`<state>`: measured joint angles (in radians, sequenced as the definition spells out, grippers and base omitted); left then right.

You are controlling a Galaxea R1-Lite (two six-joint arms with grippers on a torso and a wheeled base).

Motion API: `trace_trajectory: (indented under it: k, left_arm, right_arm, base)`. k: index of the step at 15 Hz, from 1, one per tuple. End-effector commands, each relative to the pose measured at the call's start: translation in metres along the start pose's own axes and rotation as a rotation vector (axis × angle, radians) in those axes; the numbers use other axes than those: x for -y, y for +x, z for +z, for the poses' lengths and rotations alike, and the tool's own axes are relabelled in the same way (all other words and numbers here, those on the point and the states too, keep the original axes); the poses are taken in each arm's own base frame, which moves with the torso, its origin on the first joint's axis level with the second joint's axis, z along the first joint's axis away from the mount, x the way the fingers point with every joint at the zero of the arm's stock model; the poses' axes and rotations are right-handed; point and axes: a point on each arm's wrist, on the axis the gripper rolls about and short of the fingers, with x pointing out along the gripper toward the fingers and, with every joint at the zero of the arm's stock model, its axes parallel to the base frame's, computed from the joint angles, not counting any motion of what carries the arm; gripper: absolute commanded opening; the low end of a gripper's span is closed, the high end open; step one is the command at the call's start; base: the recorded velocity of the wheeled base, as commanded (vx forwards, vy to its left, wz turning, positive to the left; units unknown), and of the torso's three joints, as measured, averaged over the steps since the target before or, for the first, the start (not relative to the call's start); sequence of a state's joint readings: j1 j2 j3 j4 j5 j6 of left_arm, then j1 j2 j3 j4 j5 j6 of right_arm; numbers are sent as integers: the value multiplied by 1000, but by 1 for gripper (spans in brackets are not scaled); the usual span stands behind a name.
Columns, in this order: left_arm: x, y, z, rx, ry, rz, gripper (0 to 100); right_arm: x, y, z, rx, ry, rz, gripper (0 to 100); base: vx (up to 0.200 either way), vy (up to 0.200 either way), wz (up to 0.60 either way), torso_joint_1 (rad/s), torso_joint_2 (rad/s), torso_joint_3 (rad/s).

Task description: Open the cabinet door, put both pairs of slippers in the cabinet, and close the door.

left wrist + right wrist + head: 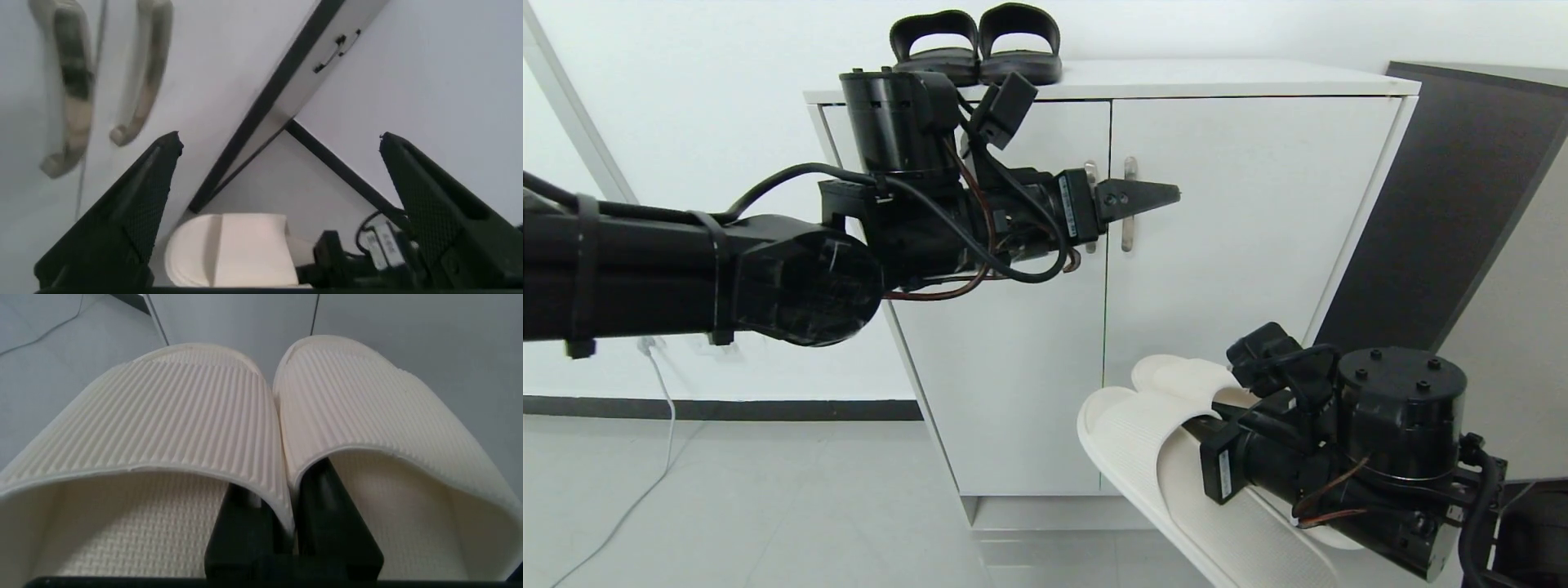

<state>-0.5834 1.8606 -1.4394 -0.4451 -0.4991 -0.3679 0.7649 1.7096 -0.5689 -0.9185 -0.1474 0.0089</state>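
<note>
Where the right gripper (1213, 429) closes, we list its fingers (327, 527) tucked under the straps, clamped on the touching inner walls of the white slippers (1135, 441), low before the cabinet (1258, 245). Next we enter the left gripper (1156, 197): spread wide, empty, just beside the door handles (1128, 216), both doors shut. Last, the black slippers (976, 49): on the cabinet top, above that gripper.

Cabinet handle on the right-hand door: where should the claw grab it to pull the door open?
Grip the handle around the middle of its upright bar, coming straight from the front with one finger on each side. It bows off the door, leaving room behind the bar, and the open left gripper hangs level with it.
</note>
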Motion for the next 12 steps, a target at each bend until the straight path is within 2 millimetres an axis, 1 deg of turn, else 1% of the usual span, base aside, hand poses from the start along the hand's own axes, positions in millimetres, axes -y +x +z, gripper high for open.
trace_trajectory:
  k: [1, 4, 5, 10, 12]
  left_arm:
    - [-6, 9, -4, 2, 13, 30, 100]
    - [2, 20, -7, 18, 49, 52, 100]
    - [1, 25, -5, 37, 75, 86, 100]
    - [-1, 30, 3, 69, 120, 161, 100]
    - [-1, 30, 6, 68, 119, 166, 100]
  right_arm:
    - [0, 1, -1, -5, -7, 2, 0]
    - [-1, 3, -3, -9, -10, 1, 0]
    - [-1, 3, -3, -3, -10, 1, 0]
    - [-1, 3, -3, -5, -10, 1, 0]
    - [-1, 3, -3, -5, -10, 1, 0]
  base:
    - [0, 0, 0, 0, 0, 0]
    - [0, 0, 0, 0, 0, 0]
    - [0, 0, 0, 0, 0, 0]
    - [0, 0, 0, 0, 0, 0]
    - [0, 0, 0, 0, 0, 0]
